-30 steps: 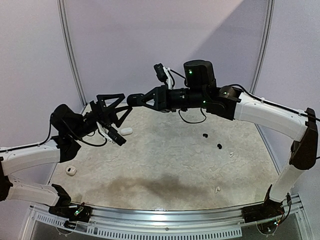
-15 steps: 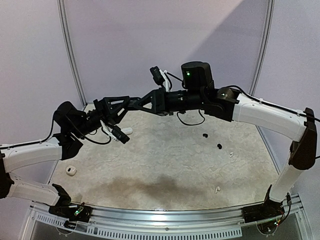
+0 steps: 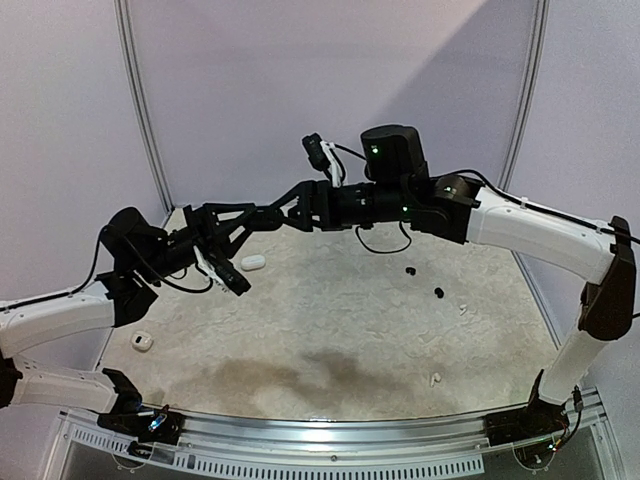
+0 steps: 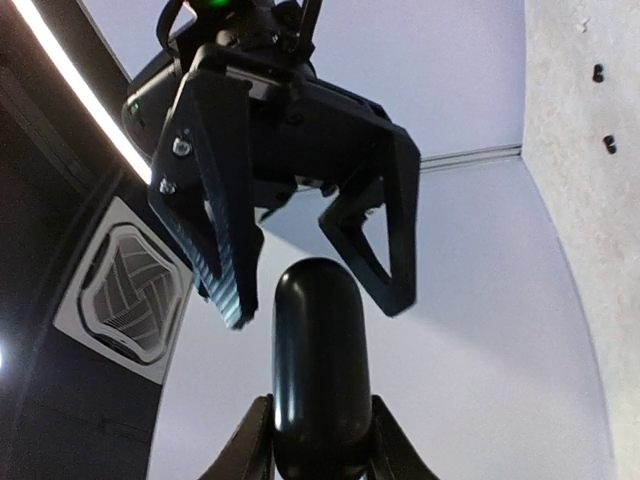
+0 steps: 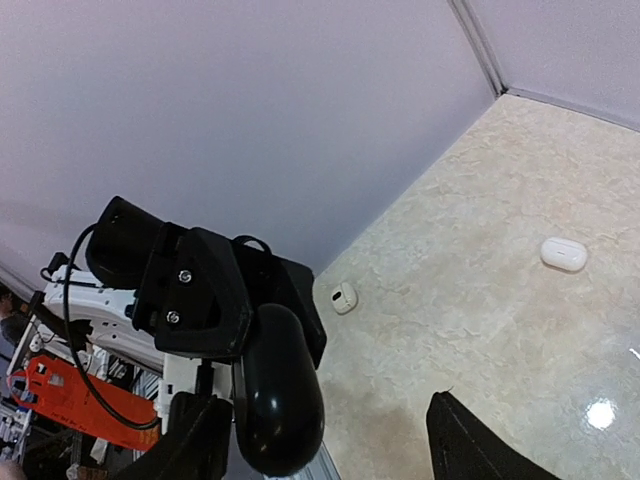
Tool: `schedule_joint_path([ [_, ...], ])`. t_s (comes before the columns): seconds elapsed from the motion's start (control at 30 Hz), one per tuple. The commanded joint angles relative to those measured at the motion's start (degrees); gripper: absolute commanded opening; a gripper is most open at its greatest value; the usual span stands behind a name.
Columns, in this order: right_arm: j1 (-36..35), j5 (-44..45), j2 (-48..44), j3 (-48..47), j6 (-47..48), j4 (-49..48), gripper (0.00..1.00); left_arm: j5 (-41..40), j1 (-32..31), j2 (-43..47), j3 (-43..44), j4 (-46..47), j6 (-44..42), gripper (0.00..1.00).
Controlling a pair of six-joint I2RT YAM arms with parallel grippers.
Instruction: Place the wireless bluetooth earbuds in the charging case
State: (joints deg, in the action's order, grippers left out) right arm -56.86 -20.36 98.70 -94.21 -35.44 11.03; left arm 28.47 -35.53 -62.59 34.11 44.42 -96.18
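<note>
Up over the ten o'clock side of the counter [image 3: 330, 310], we find the left end effector [image 4: 320, 425] clamped on the black charging case [image 4: 320, 370]. Its long axis is aimed into the right end effector [image 4: 315, 310], whose jaws stand apart, seemingly not touching it. The black earbuds [image 3: 409, 270] lie on the counter toward three o'clock, nearer the right arm [image 3: 540, 230].

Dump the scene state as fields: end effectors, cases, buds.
left end effector: shut on black case, up in the air
right end effector: open, jaws either side of that case's free end
white case: closed, on table, far side, left of centre
black buds: two, loose on table, right half
white buds: two visible, loose, near right edge
</note>
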Motion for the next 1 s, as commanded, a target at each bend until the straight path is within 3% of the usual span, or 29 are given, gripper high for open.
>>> schedule_joint_path([
  [0.0, -0.3, 6.5, -6.4, 1.2, 8.6, 2.7, 0.73, -2.6, -0.6, 6.6, 1.8, -21.6, 10.7, 0.00],
  [0.13, -0.2, 7.8, -9.4, 2.5, 13.2, 3.9, 0.77, -2.1, -1.0, 10.0, 7.0, -41.7, 23.5, 0.00],
  [0.23, -0.3, 9.2, -12.0, 6.0, 19.8, 2.5, 0.77, -0.3, -1.0, 7.7, 14.4, -59.2, 36.5, 0.00],
  [0.37, -2.8, 5.5, -14.3, 11.0, 34.2, 1.3, 0.77, 7.7, -0.1, 4.6, 20.3, -70.2, 56.5, 0.00],
  [0.5, -6.6, 2.0, -14.4, 12.4, 54.5, 2.2, 0.81, 17.2, 1.2, 3.3, 21.6, -71.9, 70.0, 0.00],
  [0.57, -7.1, 1.5, -12.7, 11.1, 58.4, 2.4, 0.81, 18.6, 1.7, 2.8, 21.9, -71.3, 71.1, 0.00],
  [0.87, -7.2, -0.7, -4.3, 6.3, 61.3, 3.1, 0.73, 21.7, 2.8, 1.4, 23.8, -71.2, 72.1, 0.00],
  [0.97, -7.2, 0.7, -3.2, 6.1, 59.3, 1.7, 0.64, 22.2, 2.8, 1.2, 23.6, -70.8, 72.2, 0.00],
])
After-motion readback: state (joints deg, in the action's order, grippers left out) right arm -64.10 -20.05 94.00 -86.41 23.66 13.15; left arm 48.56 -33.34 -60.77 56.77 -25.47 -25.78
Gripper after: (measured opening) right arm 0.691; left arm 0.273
